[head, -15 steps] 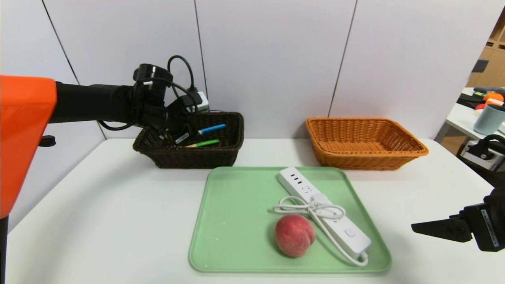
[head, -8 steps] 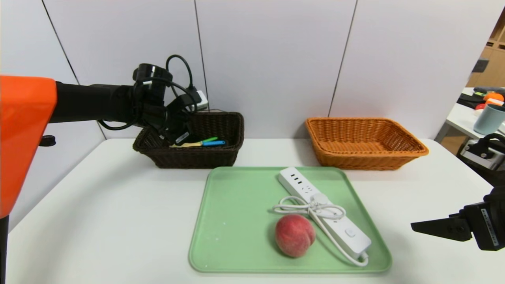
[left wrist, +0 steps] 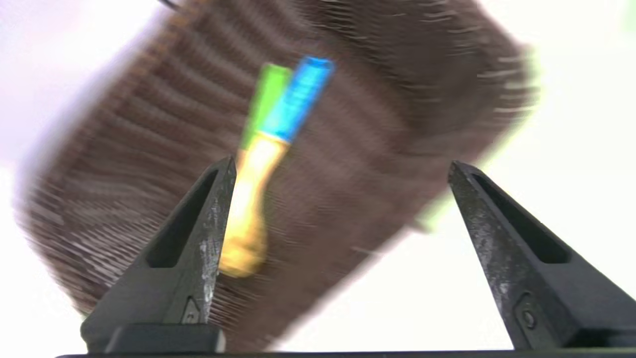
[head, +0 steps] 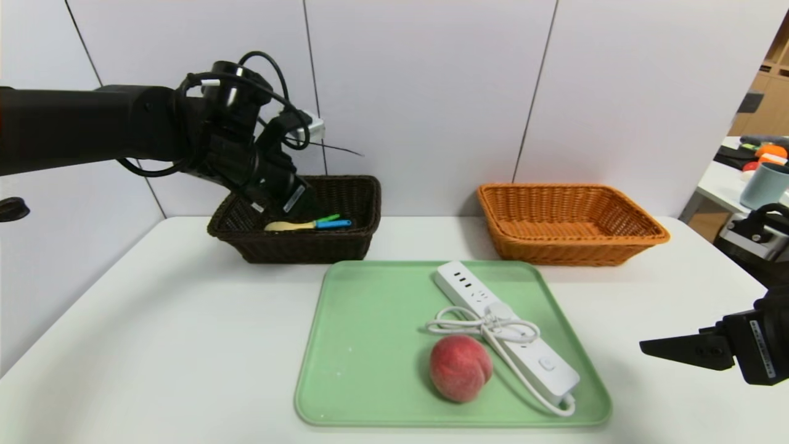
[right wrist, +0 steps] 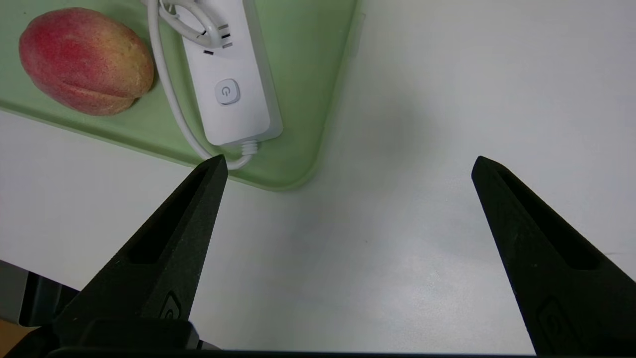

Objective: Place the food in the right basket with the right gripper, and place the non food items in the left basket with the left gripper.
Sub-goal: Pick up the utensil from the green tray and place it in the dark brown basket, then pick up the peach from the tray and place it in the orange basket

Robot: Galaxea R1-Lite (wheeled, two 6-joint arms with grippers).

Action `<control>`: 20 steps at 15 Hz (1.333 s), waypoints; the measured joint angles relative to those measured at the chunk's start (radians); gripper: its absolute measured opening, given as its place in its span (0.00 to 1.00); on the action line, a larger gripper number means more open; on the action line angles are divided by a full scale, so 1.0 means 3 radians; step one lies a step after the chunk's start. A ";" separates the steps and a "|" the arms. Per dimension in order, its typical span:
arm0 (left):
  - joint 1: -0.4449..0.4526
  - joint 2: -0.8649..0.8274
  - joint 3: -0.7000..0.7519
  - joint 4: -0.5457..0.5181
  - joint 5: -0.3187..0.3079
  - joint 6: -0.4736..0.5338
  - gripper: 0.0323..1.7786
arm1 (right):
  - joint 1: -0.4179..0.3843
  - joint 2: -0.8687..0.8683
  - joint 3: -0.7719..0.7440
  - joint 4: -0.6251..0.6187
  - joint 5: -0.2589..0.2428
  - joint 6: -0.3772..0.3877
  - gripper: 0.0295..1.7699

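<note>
Round red peach with a yellow blush: on the light green rectangular tray, just beside the power strip. Likely light to middling in weight, firm with a fuzzy skin that should grip well, yet easily bruised; best taken gently around its widest part.

Long white power strip with looped cable: lies slantwise on the tray. Probably the heavier thing, rigid and smooth, with a floppy cable; best pinched across its narrow body near the middle, clear of the loops.

Blue-ended wooden-handled tool and green-ended tool: lying together inside the dark brown wicker basket.

Left gripper: above the dark basket, jaws wide apart and nothing between them. Its arm reaches in from the left and slopes down at the wrist.

Right gripper: jaws wide, holding nothing, over the white counter near the tray's right side; its arm looks parked.

Orange-brown wicker basket: beyond the tray on the right, presumably meant for the peach.
</note>
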 joint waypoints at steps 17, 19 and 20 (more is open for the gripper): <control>-0.1245 -0.1328 0.1671 -0.0026 0.0291 -0.1134 0.94 | 0.0003 -0.0053 0.0001 0.0004 -0.0005 -0.0004 0.96; -0.1451 -0.1326 0.1745 -0.0109 0.0294 -0.1172 0.95 | 0.0003 -0.0064 0.0003 0.0005 -0.0006 -0.0004 0.96; -0.1509 -0.1315 0.1762 -0.0138 0.0292 -0.1172 0.95 | 0.0001 -0.0071 0.0003 0.0005 -0.0008 0.0002 0.96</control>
